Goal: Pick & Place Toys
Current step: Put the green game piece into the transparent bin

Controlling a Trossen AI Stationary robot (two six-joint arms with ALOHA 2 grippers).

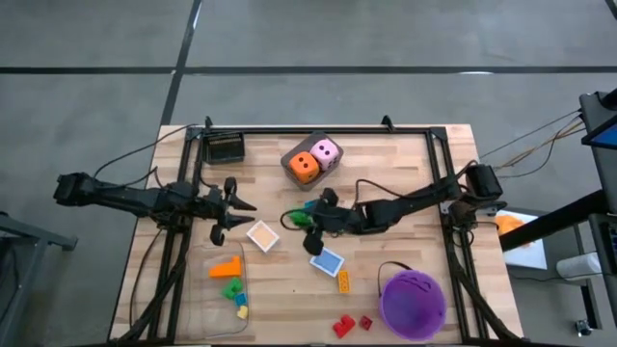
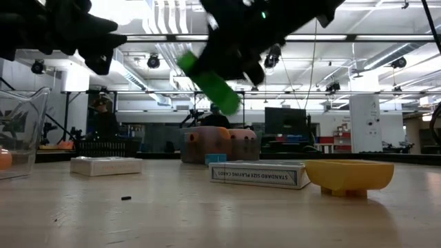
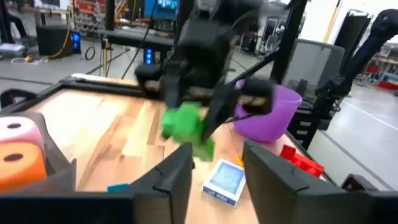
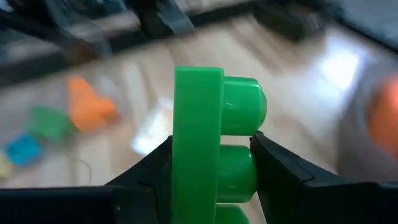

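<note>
My right gripper [image 1: 307, 222] hovers over the middle of the table, shut on a green brick [image 4: 208, 149], which also shows high in the low view [image 2: 210, 83]. My left gripper [image 1: 236, 210] waits open over the table's left part, level, facing the right gripper, with nothing between its fingers [image 3: 177, 177]. An orange card box and a blue card box lie flat on the wood. An orange die [image 1: 304, 167] and a pink die [image 1: 327, 152] sit in a grey holder. Red bricks [image 1: 343, 326] and a yellow brick [image 1: 343, 280] lie near the front edge. My right gripper pinches the green brick between its two fingers: one finger lies on the flat underside [image 4: 175, 163], the other against the studs [image 4: 247, 167]. The fingers slant down from the table's right side. The brick is lifted clear of the table and tilted [image 2: 219, 91].
A clear tray [image 1: 204, 289] at the front left holds orange, green, blue and yellow bricks. A purple bucket [image 1: 413, 301] stands at the front right. A black box [image 1: 225, 147] sits at the far left corner. Black frame rails run along the table's edges.
</note>
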